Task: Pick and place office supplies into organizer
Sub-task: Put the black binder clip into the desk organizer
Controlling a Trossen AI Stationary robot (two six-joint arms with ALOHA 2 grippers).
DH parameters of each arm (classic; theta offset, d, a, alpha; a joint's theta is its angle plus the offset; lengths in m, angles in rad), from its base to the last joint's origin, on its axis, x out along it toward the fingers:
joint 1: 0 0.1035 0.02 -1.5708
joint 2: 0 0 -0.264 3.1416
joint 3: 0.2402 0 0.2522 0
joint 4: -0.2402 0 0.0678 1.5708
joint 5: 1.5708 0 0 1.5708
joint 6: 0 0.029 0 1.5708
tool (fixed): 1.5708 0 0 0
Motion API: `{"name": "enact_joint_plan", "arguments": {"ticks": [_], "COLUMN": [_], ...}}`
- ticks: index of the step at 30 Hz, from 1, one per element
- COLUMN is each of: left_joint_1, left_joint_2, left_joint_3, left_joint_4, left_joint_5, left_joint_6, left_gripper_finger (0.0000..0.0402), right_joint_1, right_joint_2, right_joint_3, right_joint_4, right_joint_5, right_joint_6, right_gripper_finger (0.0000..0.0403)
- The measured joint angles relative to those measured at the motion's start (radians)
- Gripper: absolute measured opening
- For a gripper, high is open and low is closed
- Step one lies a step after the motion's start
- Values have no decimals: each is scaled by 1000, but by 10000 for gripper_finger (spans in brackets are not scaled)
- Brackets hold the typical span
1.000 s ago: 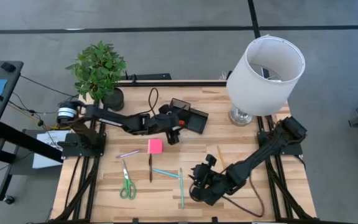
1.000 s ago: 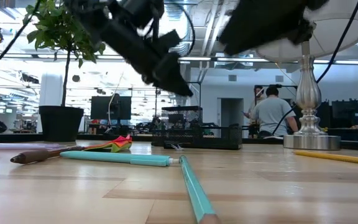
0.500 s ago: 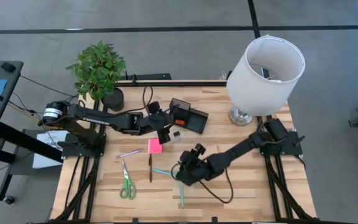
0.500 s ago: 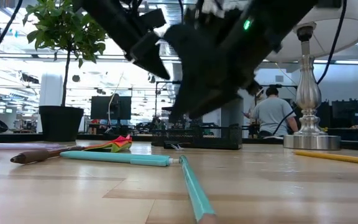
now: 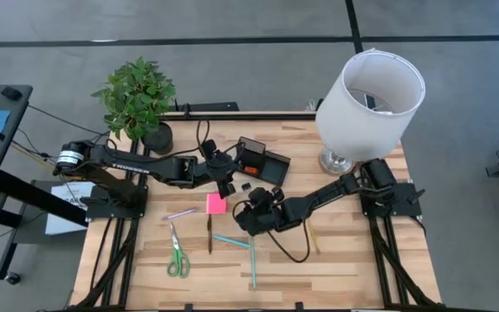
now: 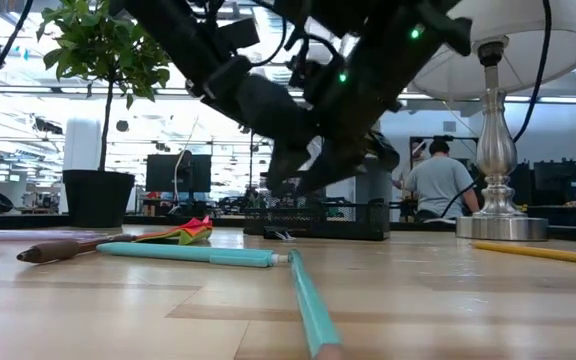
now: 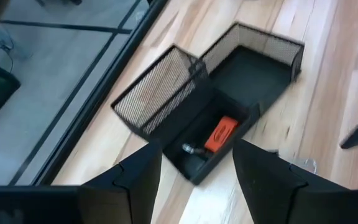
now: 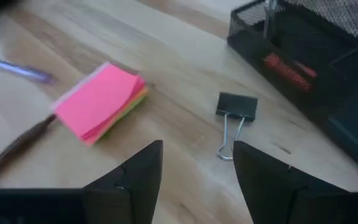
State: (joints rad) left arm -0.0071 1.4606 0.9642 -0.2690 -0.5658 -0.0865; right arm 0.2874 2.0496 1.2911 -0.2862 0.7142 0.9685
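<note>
Both grippers open, empty: left point(image 5: 225, 184) beside organizer point(image 5: 262, 163), frame centre; right point(image 5: 243, 217) near pink pad point(image 5: 216, 204) and clip point(image 8: 235, 107).

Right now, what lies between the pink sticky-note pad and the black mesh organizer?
A black binder clip on bare wood, seen in the right wrist view, between the pink sticky-note pad and black mesh organizer.

An open-plan robotics lab: a pale wooden worktable point(image 5: 336, 260) on grey carpet, dark computer monitors point(image 6: 176, 172) behind it, exposed ceiling ducts, and a person point(image 6: 435, 185) standing at a far workstation.
</note>
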Motion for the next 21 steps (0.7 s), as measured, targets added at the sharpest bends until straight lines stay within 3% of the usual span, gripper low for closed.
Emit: {"name": "enact_joint_plan", "arguments": {"ticks": [8,21], "left_joint_1": [0,0], "left_joint_2": [0,0], "left_joint_3": [0,0], "left_joint_4": [-25,-57], "left_joint_5": [0,0], "left_joint_6": [31,39], "left_gripper_finger": [190,190], "right_joint_1": [-51,-93], "right_joint_2": [112,147], "right_joint_3": [9,54], "right_joint_4": [115,72], "right_joint_5": [-7,15], "right_joint_6": [1,27], "right_gripper_finger": [178,159]}}
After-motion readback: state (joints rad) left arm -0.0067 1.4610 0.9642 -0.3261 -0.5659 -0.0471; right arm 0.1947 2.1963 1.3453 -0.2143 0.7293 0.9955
